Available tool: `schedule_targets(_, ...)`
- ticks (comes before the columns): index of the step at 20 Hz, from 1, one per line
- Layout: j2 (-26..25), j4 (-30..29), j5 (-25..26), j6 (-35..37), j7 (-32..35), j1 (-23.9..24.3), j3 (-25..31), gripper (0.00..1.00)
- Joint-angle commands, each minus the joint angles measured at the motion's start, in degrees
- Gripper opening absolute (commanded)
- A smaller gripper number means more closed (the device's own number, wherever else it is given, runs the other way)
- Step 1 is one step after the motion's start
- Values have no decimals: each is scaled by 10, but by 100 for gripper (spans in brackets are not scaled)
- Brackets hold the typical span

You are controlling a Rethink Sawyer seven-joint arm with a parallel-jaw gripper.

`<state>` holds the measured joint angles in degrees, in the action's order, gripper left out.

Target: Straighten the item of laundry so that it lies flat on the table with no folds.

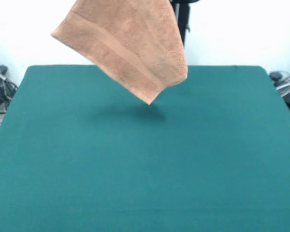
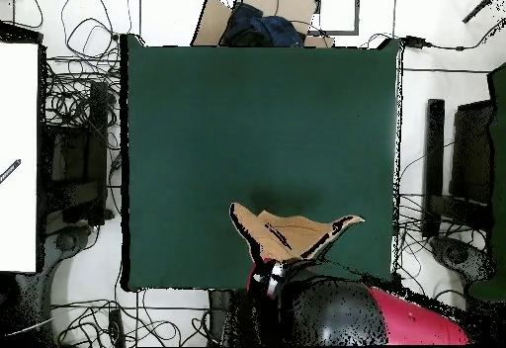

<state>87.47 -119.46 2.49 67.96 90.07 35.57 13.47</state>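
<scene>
Clearly the towel (image 1: 123,46) hangs in the air above the far half of the table (image 1: 145,169), touching nothing below it; its lowest corner points down and slightly to the right in the front view, with a soft shadow on the felt just beneath; its upper part runs off the top edge of that view. It hangs tilted, its long axis slanting from upper left to lower right; a woven border band crosses it parallel to the lower-left edge. The cloth is tan-orange terry, nubbly and limp; the table surface is dark green, matte and felt-like, rectangular with rounded far corners. From overhead the towel (image 2: 292,233) appears as a broad, crumpled shape near the table's (image 2: 257,117) lower edge, just above the red and black arm (image 2: 366,314); cables (image 2: 69,97) lie tangled beside the table. The end effector is clamped on the cloth; it is hidden only in the front view.
</scene>
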Motion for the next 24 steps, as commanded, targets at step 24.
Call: schedule_targets(24, -63, 9, 24, -47, -195, 95, 26, 0)
